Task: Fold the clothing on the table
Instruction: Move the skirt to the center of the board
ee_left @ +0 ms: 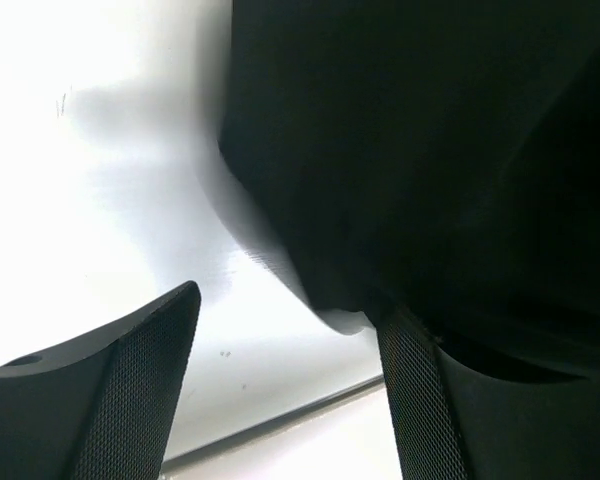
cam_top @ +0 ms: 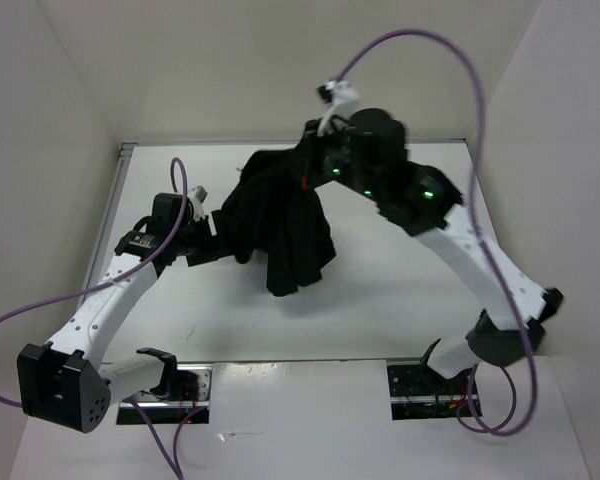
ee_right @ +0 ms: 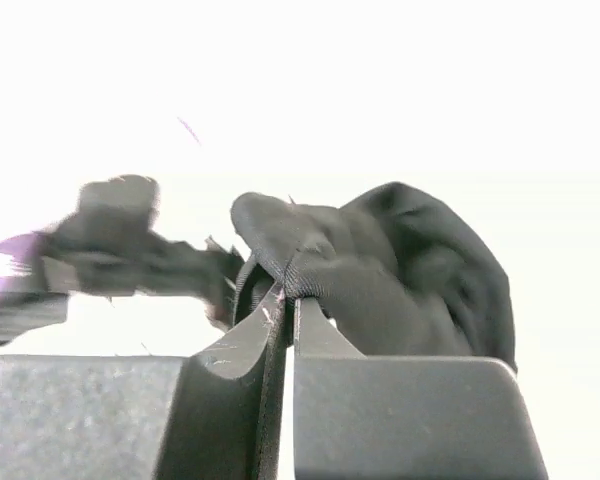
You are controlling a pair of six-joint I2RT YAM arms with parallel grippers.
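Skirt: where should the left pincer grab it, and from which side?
Probably its left hanging edge, approached from the left. The right pincer pinches a bunch up, so the skirt drapes; that edge hangs beside the open left pincer.

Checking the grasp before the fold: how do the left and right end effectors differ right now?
The left end effector is open, jaws wide, gripping nothing; the right end effector is shut on a bunch of the black skirt. The left sits at the skirt's left edge, the right at its far side. Both are at the skirt.
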